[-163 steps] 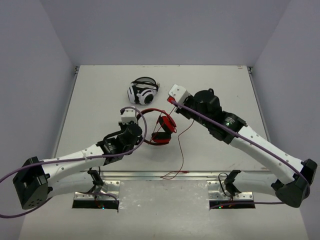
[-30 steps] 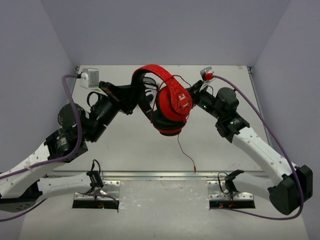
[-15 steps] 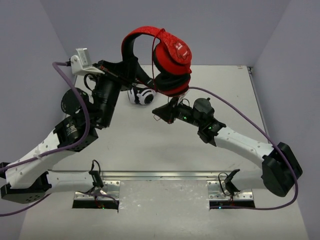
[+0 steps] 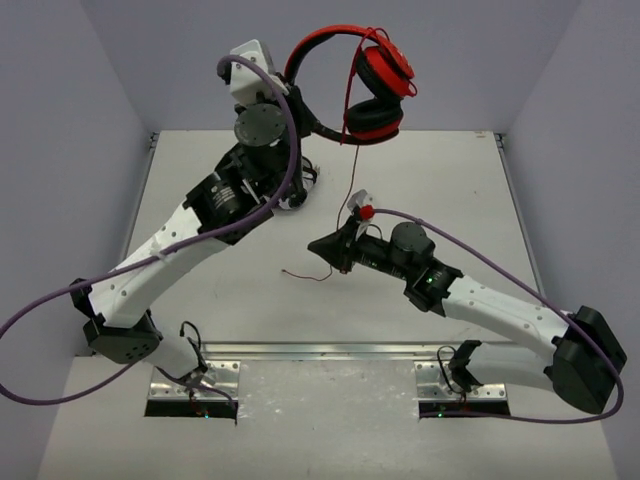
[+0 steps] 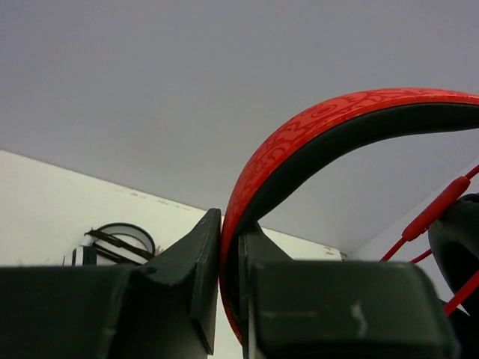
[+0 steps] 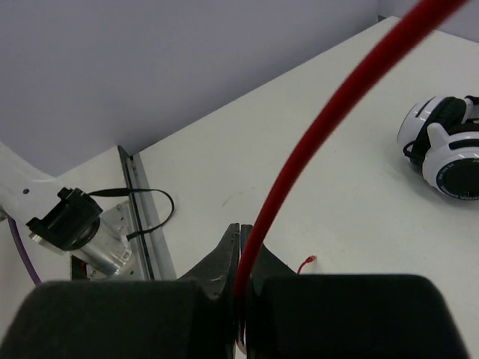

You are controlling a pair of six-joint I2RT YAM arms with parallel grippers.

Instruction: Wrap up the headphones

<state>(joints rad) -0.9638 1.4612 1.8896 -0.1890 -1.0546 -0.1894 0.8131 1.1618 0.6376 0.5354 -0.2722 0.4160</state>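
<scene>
Red over-ear headphones [image 4: 370, 75] hang high above the white desk's [image 4: 480, 200] far edge. The headband arches rightward from the left gripper [image 4: 298, 100], whose jaws clamp the band. The thin red cord [image 4: 351, 165] drops to the right gripper [image 4: 318, 248], jaws pinched on it. Only the wrist views clearly show the white-and-black headphones [image 6: 445, 149].

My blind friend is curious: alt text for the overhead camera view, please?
The left gripper holds red headphones high above a white table by the headband, while the right gripper pinches their dangling red cord lower down.
</scene>
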